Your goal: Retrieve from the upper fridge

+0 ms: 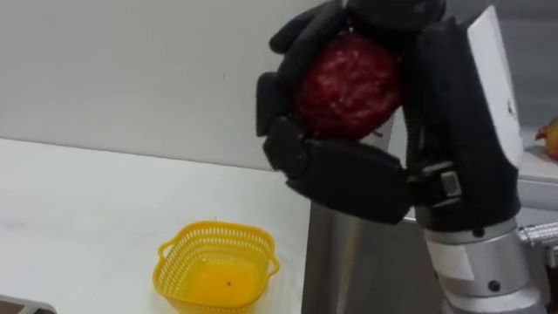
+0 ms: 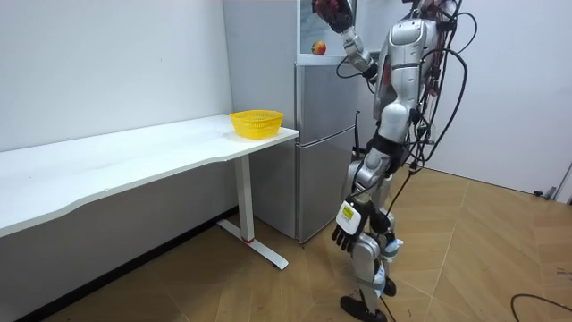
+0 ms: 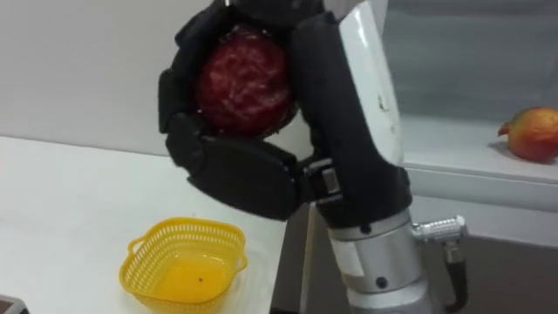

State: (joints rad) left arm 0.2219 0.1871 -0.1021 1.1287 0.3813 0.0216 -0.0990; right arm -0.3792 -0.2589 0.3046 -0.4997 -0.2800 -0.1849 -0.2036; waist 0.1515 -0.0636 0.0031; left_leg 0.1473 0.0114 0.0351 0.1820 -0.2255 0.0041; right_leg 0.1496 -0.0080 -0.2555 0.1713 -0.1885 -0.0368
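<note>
Stance: the robot stands upright on the wooden floor [image 2: 483, 259], facing the silver fridge [image 2: 322, 170] that is just beside the end of the white tabletop [image 1: 78, 209].
Right robot hand [image 1: 349, 179]: raised high in front of the fridge's upper compartment, with its fingers and thumb curled round a dark red round fruit [image 1: 349, 85].
Dark red round fruit: clasped in the right robot hand, clear of the shelf and in the air. In the eye views it shows above the tabletop's edge and the fridge's steel front. Its skin looks rough and glossy, and dark fingers cover its top and left side.
Left robot hand [image 2: 345, 234]: hangs low beside the robot's thigh in the room view, well apart from the fridge. It looks open there, its dark fingers extended downward.
Fridge shelf [image 3: 453, 148]: pale, at the right of the eye views, behind the raised arm.
Red-and-yellow fruit [image 3: 534, 133]: rests on the fridge shelf, well apart from the right robot hand.
Yellow basket [image 1: 216, 266]: a perforated plastic basket standing upright on the tabletop near the end next to the fridge, below the held fruit in the eye views.
</note>
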